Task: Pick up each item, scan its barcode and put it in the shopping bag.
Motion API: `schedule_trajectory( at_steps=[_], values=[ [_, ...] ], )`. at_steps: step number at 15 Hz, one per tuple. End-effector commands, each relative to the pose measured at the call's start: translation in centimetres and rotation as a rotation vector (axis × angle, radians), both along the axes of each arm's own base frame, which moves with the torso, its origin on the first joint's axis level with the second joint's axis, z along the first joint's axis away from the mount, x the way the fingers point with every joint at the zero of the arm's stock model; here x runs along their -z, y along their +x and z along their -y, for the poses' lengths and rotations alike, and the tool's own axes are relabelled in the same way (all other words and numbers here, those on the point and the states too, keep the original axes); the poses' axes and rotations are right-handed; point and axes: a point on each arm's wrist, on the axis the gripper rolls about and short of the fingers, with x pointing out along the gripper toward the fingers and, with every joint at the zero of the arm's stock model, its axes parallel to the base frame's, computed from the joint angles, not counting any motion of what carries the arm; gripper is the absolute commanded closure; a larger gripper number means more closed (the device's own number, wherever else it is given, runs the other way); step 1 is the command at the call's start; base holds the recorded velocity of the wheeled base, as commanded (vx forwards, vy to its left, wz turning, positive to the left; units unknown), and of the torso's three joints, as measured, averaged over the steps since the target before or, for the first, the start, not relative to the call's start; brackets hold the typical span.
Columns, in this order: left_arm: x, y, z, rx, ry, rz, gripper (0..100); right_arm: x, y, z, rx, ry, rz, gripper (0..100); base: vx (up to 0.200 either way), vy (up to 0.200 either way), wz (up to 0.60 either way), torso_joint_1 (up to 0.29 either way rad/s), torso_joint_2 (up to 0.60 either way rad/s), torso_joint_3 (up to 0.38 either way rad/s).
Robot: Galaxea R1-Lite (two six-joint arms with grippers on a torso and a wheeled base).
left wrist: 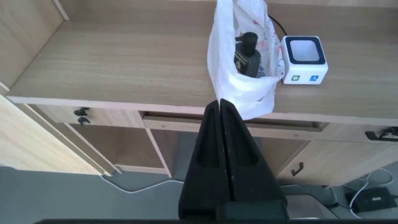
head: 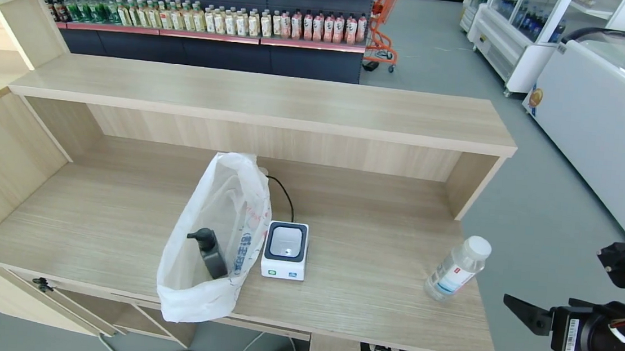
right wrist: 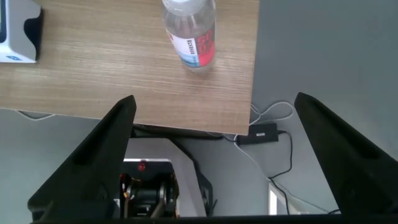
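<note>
A white plastic shopping bag (head: 210, 246) stands open on the wooden counter (head: 374, 249) with a dark pump bottle (head: 209, 252) inside it. Just to its right sits the white barcode scanner (head: 285, 249), window facing up. A clear water bottle (head: 457, 267) with a white cap stands near the counter's right front corner. My right gripper (head: 529, 316) hangs open off that corner, level with the bottle (right wrist: 189, 31) and apart from it, fingers (right wrist: 99, 155) spread wide. My left gripper (left wrist: 221, 106) is shut and empty, in front of the counter near the bag (left wrist: 239, 62).
A raised wooden ledge (head: 262, 100) runs along the counter's far side, with a side wall (head: 2, 160) at the left. The scanner's black cable (head: 285, 193) trails back behind the bag. White freezer cabinets (head: 606, 116) stand on the floor to the right.
</note>
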Motion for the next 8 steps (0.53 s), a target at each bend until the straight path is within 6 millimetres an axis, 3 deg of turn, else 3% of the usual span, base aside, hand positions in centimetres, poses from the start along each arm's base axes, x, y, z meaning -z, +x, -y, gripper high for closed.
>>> schedule_trajectory(
  at_steps=[1, 8],
  values=[
    [0.0, 0.0, 0.0, 0.000, 0.000, 0.000, 100, 0.2, 0.4, -0.1, -0.003, -0.005, -0.015, 0, 0.000, 0.000, 0.00, 0.000, 0.00, 0.000],
    [0.0, 0.0, 0.0, 0.000, 0.000, 0.000, 100, 3.1, 2.8, -0.2, 0.028, -0.032, -0.160, 0, 0.000, 0.000, 0.00, 0.000, 0.00, 0.000]
  ],
)
